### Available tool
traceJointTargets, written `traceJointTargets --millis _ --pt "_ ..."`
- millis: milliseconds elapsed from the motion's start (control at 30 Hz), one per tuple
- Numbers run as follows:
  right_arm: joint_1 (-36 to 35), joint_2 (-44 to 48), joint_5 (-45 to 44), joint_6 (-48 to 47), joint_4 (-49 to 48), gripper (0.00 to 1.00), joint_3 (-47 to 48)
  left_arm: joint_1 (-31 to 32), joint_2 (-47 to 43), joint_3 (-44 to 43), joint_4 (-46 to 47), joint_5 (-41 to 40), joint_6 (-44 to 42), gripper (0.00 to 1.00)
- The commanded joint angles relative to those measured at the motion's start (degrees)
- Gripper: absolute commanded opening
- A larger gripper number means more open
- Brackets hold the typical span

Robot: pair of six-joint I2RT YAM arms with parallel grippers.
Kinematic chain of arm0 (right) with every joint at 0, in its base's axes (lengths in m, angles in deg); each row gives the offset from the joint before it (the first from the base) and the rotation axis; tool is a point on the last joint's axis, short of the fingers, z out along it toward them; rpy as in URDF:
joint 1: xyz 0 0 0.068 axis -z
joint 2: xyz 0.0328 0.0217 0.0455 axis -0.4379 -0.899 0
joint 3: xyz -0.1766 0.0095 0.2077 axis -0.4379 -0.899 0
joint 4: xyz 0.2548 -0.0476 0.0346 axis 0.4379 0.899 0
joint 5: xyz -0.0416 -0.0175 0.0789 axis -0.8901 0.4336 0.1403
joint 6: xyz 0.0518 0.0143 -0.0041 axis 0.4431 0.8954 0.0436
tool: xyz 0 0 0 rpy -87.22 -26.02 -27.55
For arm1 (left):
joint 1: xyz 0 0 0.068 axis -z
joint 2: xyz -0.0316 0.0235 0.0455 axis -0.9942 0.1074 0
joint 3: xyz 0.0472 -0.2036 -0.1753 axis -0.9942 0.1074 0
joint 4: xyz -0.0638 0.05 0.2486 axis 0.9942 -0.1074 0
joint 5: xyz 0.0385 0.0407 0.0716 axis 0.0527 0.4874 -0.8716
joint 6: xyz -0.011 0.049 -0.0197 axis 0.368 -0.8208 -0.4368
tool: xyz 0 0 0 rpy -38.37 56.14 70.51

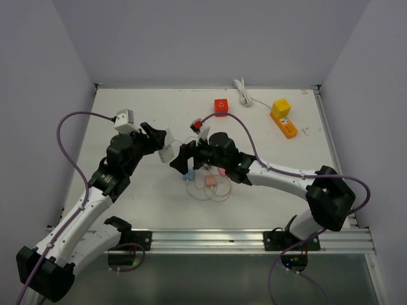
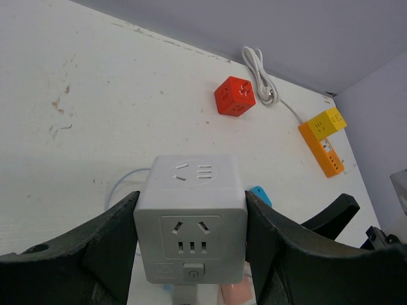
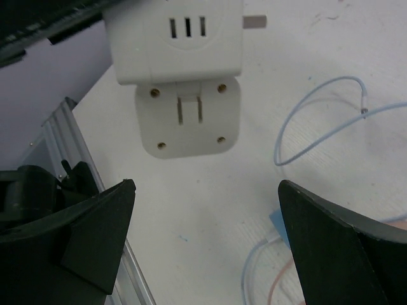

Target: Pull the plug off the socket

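The pull is still to come. Over the middle of the white table point(image 1: 146, 108), the left gripper point(image 2: 191, 213) is clamped on the white plastic cube socket point(image 2: 191, 184), which is held clear of the surface, its visible slotted faces bare. The right gripper point(image 3: 206, 184) stands wide apart just beside it, holding nothing. A small blue plug point(image 2: 259, 192) on a thin cable lies loose on the table below. The right gripper has yet to close and pull.

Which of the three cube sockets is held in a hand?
The white cube socket, clamped in the left hand. The red cube socket and the yellow cube on the orange power strip sit untouched.
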Motion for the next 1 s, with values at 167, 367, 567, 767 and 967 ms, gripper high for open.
traceJointTargets --millis 167,367,567,767,967 --pt "-0.9 -3.8 2.7 1.1 -7.8 0.99 6.5 -0.3 -1.5 0.4 8.2 1.1 4.9 0.0" --pt "-0.9 -5.8 2.3 -1.0 -7.0 0.99 9.3 -0.3 -1.5 0.3 8.6 1.5 5.5 0.0" --pt "-0.9 -7.8 2.0 -2.2 -5.5 0.97 11.6 -0.3 -1.6 0.3 9.1 2.0 5.6 0.0" --pt "-1.0 -8.8 3.4 -2.2 -5.1 0.75 11.8 -0.3 -1.3 0.2 10.1 2.0 4.9 0.0" --pt "-0.9 -7.7 2.7 -2.6 -3.7 0.42 10.3 -0.3 -1.0 -0.7 10.5 -0.7 2.9 0.0"
